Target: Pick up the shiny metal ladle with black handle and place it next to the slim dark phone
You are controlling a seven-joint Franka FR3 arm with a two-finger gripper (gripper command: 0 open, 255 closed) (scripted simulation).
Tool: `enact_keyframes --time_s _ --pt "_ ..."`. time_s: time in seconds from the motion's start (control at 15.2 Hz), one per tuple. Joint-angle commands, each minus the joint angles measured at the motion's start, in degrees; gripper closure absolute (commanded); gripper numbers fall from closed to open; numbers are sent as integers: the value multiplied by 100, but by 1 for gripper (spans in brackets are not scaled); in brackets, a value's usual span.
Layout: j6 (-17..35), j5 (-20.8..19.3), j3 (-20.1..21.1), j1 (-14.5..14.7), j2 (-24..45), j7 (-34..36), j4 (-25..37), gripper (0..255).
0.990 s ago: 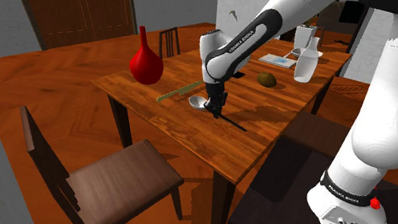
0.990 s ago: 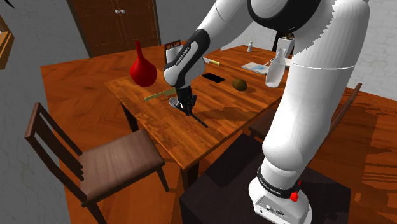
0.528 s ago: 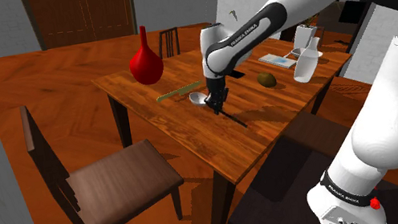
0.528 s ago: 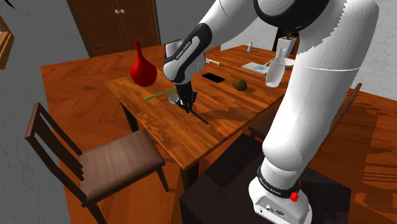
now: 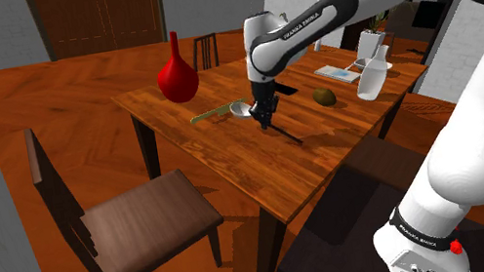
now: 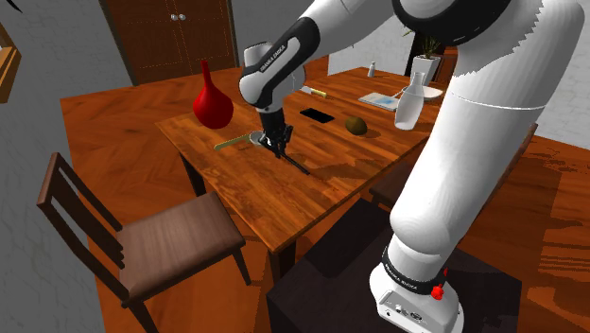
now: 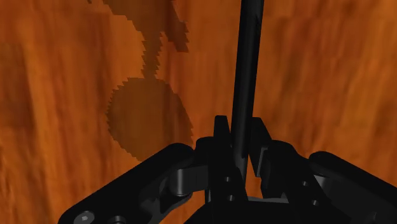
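**Hand grips the ladle by its black handle, over the desk**

Nearest to the shoulder camera is the dark stand, and at its left a brown wooden chair stands at the edge of the desk.

Over the middle of the desk, the black hand points down. It is closed on the ladle. In the wrist view, both fingers clasp the thin black handle between them, and the hand throws a dark shadow on the wood. The shiny bowl sticks out from the hand toward the shoulder view's left. The handle slopes down toward the near side of the desk. Whether its tip touches the wood cannot be told.

Just beside the bowl lies a thin olive stick. A little beyond the hand lies the slim dark phone, flat on the desk and apart from the ladle. Near it sits a brown oval object.

Farther back stand a red vase and a clear bottle. Behind them is a brown door.
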Motion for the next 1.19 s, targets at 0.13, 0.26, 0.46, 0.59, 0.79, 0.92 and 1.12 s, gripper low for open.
enact_keyframes --time_s 0.13,0.26,0.46,0.59,0.79,0.92,1.12 --pt "-309 28 9 9 -170 -25 137 255" --pt "-459 40 10 10 -244 -42 214 255" --pt "-680 55 12 12 -344 -66 336 255" --pt "-671 12 -131 -125 -252 -326 443 255" --pt "-667 -36 -338 -328 -76 -714 653 255" --pt "-670 -56 -468 -463 65 -972 826 255" --pt "-689 -65 -653 -664 313 -1357 1134 255"
